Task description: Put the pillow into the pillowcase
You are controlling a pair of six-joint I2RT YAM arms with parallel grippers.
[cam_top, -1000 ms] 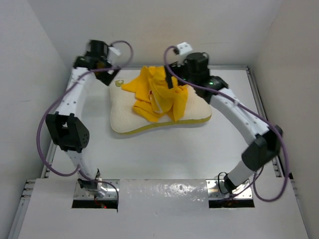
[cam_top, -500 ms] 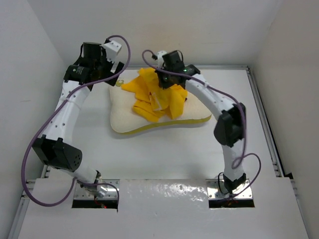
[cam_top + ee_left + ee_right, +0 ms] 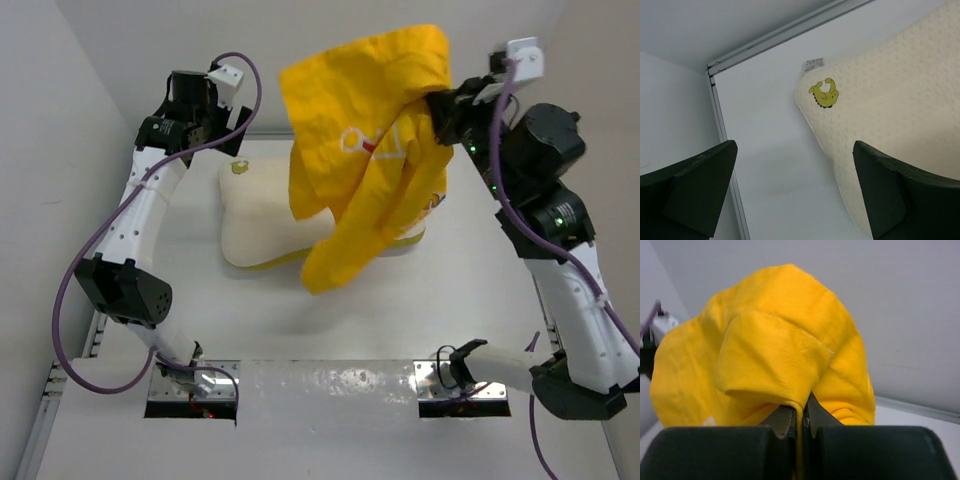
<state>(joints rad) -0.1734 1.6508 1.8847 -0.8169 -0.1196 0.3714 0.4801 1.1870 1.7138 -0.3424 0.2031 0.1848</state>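
Observation:
The cream-white quilted pillow (image 3: 262, 225) lies flat on the table, its yellow-green logo (image 3: 824, 93) near the back left corner. The bright yellow pillowcase (image 3: 365, 130) hangs high in the air over the pillow, draped and crumpled, a bit of its print showing. My right gripper (image 3: 801, 415) is shut on a fold of the pillowcase (image 3: 775, 360) and holds it up at the upper right. My left gripper (image 3: 795, 192) is open with nothing between its fingers, above the table just left of the pillow's back left corner.
White walls enclose the table on three sides. A metal rail (image 3: 722, 145) runs along the table's left edge close to my left gripper. Purple cables (image 3: 75, 290) loop off both arms.
My right gripper closed on the pillowcase and lifted it off the pillow, swinging up and to the right. The left arm shifted only slightly near the pillow's back left corner.

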